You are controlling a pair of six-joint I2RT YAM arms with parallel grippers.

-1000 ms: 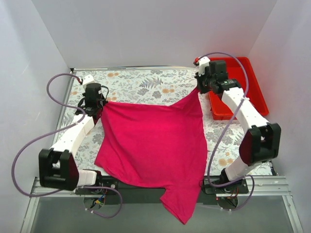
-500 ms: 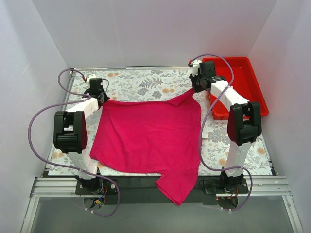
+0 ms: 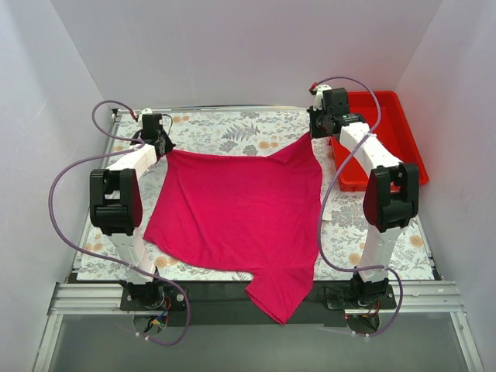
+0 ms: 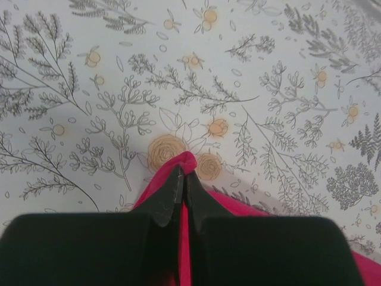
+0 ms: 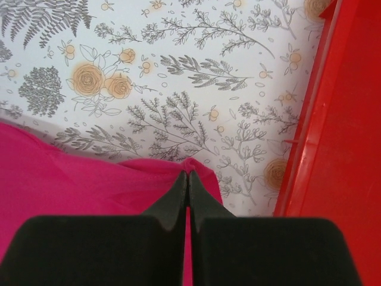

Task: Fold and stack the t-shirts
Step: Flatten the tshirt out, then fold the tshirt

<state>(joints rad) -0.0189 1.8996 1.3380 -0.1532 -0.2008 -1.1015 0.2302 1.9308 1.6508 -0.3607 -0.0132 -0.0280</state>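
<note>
Left gripper (image 4: 181, 173) and right gripper (image 5: 186, 176) each pinch a far corner of the spread t-shirt (image 3: 240, 209), perhaps raised slightly.

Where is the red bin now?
In the top view, the red bin sits at the far right of the table, beside the right gripper, which pinches the t-shirt.

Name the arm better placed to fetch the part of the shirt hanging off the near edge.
Right, likely: the t-shirt hangs off nearer that arm's base. Right gripper and left gripper each pinch a far corner, so it must release first.
</note>
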